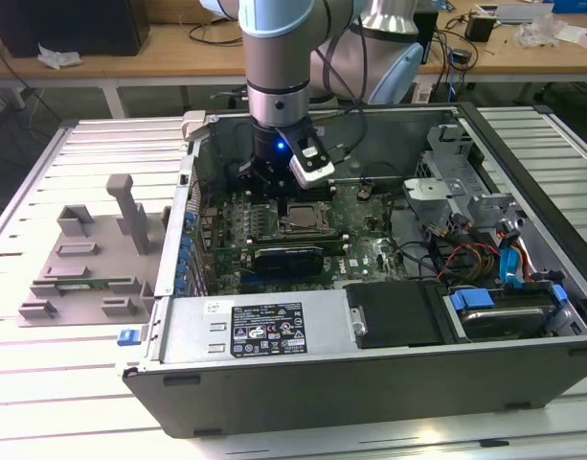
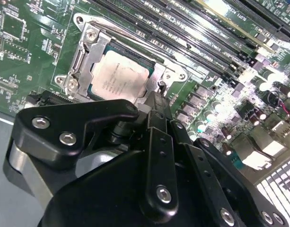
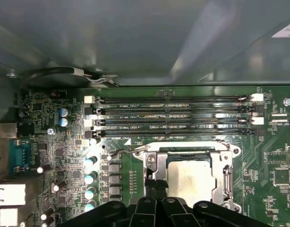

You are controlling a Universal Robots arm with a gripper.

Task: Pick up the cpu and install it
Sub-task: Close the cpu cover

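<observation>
The cpu lies flat in the motherboard socket inside the open computer case, its silver top showing within the metal frame. Both wrist views show the cpu close ahead of my fingers. My gripper hangs low over the board at the socket's edge, on the exterior view's left of the chip. The gripper is shut, its dark fingers pressed together beside the frame's corner, and nothing shows between them.
Several long memory slots run beside the socket. A dark card sits just in front of the socket. Cables and a drive bay crowd the case on the exterior view's right. A grey fixture tray stands outside the case.
</observation>
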